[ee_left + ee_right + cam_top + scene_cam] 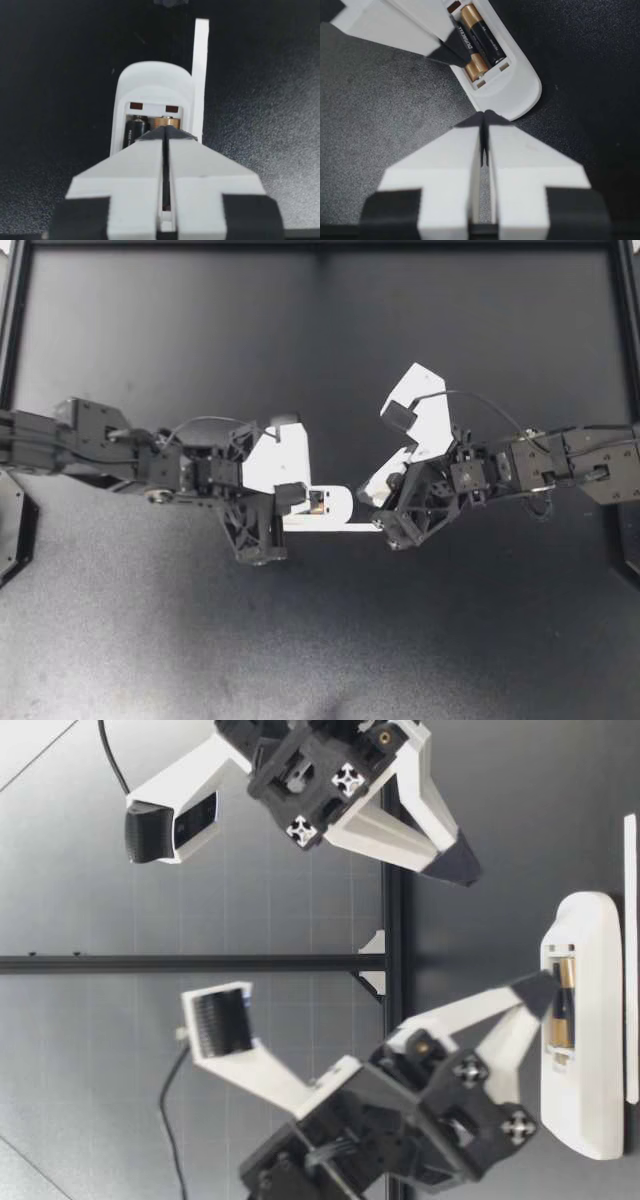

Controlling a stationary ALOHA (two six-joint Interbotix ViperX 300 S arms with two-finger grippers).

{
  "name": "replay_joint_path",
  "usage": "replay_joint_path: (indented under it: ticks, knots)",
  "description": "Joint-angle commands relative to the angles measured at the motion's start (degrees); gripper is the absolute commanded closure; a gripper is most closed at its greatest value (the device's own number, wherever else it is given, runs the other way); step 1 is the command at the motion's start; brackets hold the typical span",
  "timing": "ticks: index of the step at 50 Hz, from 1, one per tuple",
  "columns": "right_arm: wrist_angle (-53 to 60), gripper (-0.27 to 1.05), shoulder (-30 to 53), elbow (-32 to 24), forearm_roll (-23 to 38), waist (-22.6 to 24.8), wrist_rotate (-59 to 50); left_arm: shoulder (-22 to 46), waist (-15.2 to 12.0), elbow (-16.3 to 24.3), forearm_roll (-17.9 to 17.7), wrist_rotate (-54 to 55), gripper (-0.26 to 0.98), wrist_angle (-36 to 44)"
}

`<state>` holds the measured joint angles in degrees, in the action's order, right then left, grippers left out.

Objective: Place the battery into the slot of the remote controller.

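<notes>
Above the black table (320,640), my left gripper (293,495) leans over the remote controller (338,506), fingers pressed together and empty. My right gripper (372,496), likewise closed on nothing, hovers just off the remote controller's rounded end. A thin white cover (330,528) lies alongside the remote controller. The battery (476,66) sits in its slot under the left fingertips, beside a second battery (485,37).

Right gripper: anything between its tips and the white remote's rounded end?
Nothing. My right gripper, shut, hangs above the rounded end of the white plastic remote controller; the low view shows only open air between them.
</notes>
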<state>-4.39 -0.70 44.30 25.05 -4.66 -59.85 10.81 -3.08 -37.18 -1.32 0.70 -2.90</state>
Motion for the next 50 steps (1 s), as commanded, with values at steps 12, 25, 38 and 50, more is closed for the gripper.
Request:
replay_joint_path:
  ticks: [12,25,38,50]
  knots:
    - [0.44,0.86,-1.23,-0.44,0.18,-0.35,0.09,2.90,-0.09,0.79,-2.55,0.09,0.89,0.26]
    - [0.62,0.86,-2.20,-1.14,2.90,-0.35,0.44,-2.72,-0.09,-0.26,-3.16,0.00,0.89,-0.53]
    - [1.58,0.86,-4.92,-2.99,13.36,-0.35,2.99,-12.04,-0.09,-2.81,-3.16,0.18,0.89,0.00]
    - [1.58,0.86,-7.82,-3.69,16.44,-0.35,6.68,-19.69,-0.09,-4.75,-3.16,-0.70,0.89,0.88]
